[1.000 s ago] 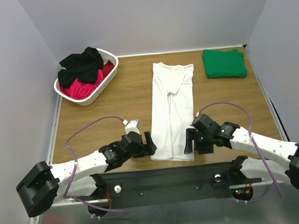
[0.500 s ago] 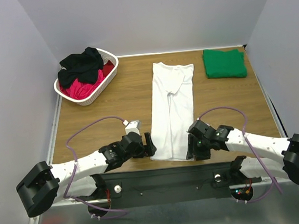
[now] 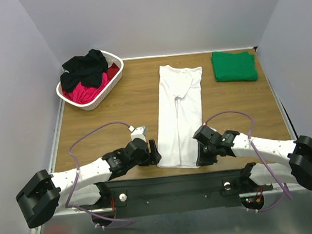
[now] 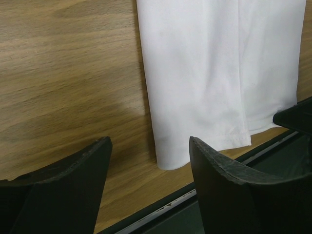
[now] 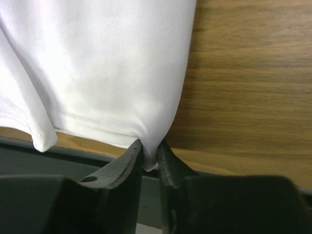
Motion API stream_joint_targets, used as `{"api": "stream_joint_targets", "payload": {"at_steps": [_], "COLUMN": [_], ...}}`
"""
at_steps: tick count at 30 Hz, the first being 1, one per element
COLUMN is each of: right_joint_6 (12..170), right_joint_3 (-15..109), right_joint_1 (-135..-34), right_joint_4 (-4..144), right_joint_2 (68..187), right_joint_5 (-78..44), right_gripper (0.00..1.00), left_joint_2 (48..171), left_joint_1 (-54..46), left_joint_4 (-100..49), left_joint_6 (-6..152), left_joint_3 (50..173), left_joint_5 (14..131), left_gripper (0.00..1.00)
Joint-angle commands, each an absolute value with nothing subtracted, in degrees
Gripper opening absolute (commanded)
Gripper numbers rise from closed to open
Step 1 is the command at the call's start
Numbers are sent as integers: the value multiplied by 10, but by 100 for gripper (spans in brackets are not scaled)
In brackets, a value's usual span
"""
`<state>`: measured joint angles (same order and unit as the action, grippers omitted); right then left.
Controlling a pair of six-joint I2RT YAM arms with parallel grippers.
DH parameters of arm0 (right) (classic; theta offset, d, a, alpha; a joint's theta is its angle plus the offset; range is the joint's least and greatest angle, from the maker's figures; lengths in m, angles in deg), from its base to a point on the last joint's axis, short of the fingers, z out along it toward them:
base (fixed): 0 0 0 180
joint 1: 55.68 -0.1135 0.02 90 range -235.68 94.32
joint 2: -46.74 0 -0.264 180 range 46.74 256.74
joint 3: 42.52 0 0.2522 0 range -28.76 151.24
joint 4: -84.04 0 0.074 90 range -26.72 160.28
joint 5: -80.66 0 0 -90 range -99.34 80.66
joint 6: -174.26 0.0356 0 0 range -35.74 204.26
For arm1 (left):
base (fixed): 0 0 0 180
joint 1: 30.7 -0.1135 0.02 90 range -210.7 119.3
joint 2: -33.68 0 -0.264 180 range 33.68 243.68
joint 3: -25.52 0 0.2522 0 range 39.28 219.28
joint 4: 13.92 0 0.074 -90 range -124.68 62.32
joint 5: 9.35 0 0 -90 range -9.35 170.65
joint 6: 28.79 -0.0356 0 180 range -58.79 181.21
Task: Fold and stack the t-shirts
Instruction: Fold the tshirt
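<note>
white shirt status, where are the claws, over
Right claw shut on white t-shirt, near hem corner. Left claw open at the other hem corner, no grip yet. Green t-shirt folded far right, out of the way.

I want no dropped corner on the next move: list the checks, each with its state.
1. Right gripper shut on the white t-shirt at its near corner: ok.
2. Left gripper holding its corner: not ok; it is open, with the corner ungripped between its fingers.
3. White t-shirt flat in a long strip: ok.
4. Green t-shirt and basket apart from the fold path: ok.
5. All layers in the right pinch: cannot tell.
</note>
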<state>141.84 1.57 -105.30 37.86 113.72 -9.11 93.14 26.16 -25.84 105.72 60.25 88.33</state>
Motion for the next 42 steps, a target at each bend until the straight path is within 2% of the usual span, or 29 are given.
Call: {"api": "stream_joint_targets", "payload": {"at_steps": [1, 7, 15, 22, 28, 37, 38, 39, 40, 42], "right_joint_6": [1417, 1417, 1414, 1412, 1412, 1412, 1411, 1410, 1410, 1408], "right_joint_3": [26, 28, 26, 24, 19, 19, 21, 21, 22, 28], "right_joint_1": [-1060, -1060, -1060, -1060, -1061, -1062, -1062, -1063, -1063, -1062], "right_joint_4": [393, 395, 403, 409, 415, 416, 417, 417, 418, 417], "right_joint_2": [1149, 1152, 1160, 1158, 1154, 1149, 1149, 1147, 1146, 1144], "right_joint_5": [-64, -59, -58, -59, -59, -57, -57, -57, -57, -55], "right_gripper": [19, 17, 17, 17, 17, 17, 17, 17, 17, 15], "left_joint_2": [915, 911, 912, 960, 979, 984, 984, 984, 983, 980], "left_joint_1": [262, 268, 291, 306, 307, 308, 308, 308, 308, 308], "left_joint_4": [-275, -303, -295, -280, -257, -250, -250, -250, -250, -249], "left_joint_6": [1048, 1059, 1085, 1094, 1095, 1096, 1096, 1097, 1097, 1097], "left_joint_3": [595, 592, 598, 598, 596, 596, 596, 596, 596, 598], "left_joint_5": [875, 861, 854, 852, 863, 861, 861, 862, 862, 864], "left_gripper": [73, 66, 66, 65, 56, 21, 17, 5, 0, 0]}}
